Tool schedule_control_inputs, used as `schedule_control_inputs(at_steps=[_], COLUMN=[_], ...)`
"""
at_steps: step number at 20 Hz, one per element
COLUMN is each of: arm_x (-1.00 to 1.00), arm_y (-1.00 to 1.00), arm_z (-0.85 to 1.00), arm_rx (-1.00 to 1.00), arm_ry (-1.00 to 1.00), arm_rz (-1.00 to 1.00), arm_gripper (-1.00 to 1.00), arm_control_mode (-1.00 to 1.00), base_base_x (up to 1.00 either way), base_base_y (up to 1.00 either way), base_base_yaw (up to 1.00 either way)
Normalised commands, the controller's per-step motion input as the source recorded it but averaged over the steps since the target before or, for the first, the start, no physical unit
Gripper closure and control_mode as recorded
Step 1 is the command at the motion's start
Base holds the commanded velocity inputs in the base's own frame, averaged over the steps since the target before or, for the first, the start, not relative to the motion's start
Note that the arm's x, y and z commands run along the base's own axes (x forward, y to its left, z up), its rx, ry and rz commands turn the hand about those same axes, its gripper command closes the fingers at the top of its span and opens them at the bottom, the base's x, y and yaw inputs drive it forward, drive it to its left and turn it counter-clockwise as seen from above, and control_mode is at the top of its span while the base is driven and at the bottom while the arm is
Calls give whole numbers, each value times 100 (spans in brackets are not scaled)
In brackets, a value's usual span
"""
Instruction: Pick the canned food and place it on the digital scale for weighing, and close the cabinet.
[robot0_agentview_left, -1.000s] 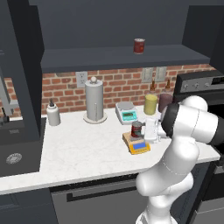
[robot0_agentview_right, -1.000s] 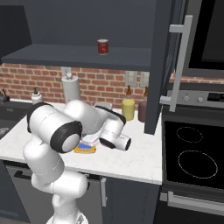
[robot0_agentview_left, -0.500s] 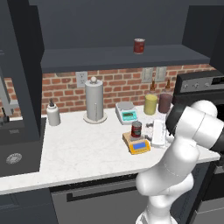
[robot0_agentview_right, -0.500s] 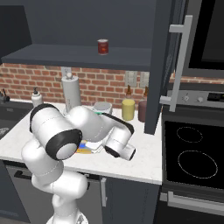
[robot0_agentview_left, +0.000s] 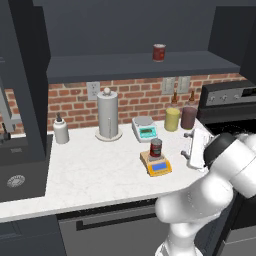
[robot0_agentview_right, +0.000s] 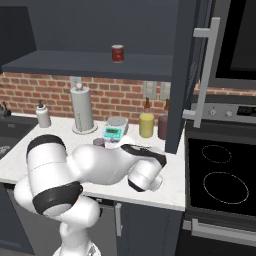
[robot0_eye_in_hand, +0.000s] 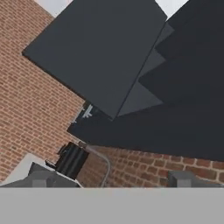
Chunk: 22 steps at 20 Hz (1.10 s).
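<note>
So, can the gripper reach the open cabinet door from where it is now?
Probably yes. The gripper is open and holds nothing, the can already stands on the scale, and the cabinet door hangs open just right of the arm, with nothing between them that I can see.

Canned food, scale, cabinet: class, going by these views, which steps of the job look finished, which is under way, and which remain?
Done: the canned food stands on the digital scale on the counter. In hand: nothing is held; the gripper is open, off to the right of the scale. Left: the cabinet door is open, standing out over the counter's end, so closing it remains.
</note>
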Motion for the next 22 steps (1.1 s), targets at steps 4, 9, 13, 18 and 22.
schedule_control_inputs(at_steps=[4,9,13,18,22], arm_x=[-39,-29,-48,-92,-83], arm_y=[0,0,4,48,91], arm_z=[100,100,100,29,3], arm_rx=[1,0,1,14,18], arm_ry=[-17,-9,-8,-23,-24], arm_rz=[0,0,-2,-16,-26], arm_gripper=[-100,-100,-100,-100,-100], arm_control_mode=[-100,-100,-100,-100,-100], base_base_x=[0,0,0,0,0], base_base_y=[0,0,0,0,0], base_base_yaw=[0,0,0,0,0])
